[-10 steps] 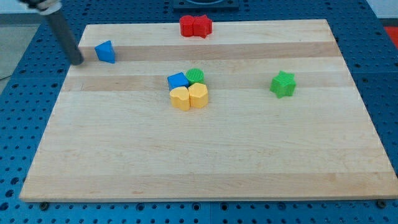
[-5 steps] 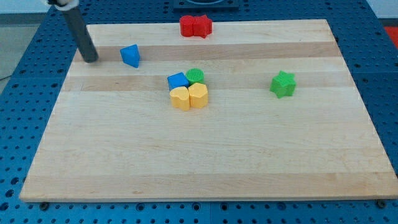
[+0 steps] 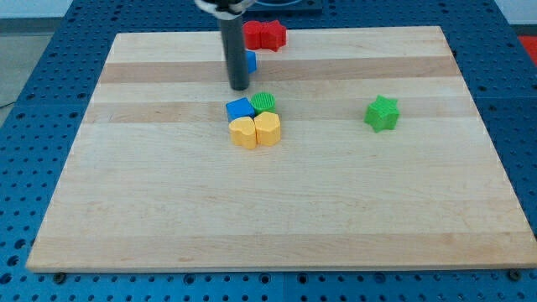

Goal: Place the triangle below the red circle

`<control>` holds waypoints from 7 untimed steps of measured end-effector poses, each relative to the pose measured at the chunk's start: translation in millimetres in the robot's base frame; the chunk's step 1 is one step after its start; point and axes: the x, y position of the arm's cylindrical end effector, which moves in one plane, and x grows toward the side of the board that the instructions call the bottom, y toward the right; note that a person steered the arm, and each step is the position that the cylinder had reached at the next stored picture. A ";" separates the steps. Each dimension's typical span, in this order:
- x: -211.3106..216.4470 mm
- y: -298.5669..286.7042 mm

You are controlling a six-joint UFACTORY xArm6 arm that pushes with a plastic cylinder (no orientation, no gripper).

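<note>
The blue triangle (image 3: 250,61) sits just below the red circle (image 3: 253,34) near the view's top, mostly hidden behind my rod. A red star (image 3: 273,34) touches the red circle on its right. My tip (image 3: 239,86) rests on the board just below and slightly left of the blue triangle, above the central cluster.
A cluster lies mid-board: a blue cube (image 3: 240,109), a green circle (image 3: 264,101), a yellow heart-like block (image 3: 243,132) and a yellow hexagon-like block (image 3: 268,129). A green star (image 3: 382,113) sits to the view's right. The wooden board (image 3: 277,210) lies on a blue perforated table.
My tip has swept from the board's upper left toward the view's right, and the blue triangle has moved right with it, ending under the red circle.
</note>
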 end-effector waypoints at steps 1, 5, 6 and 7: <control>-29.0 0.5; -9.6 -47.4; -30.3 -49.8; -45.5 -33.1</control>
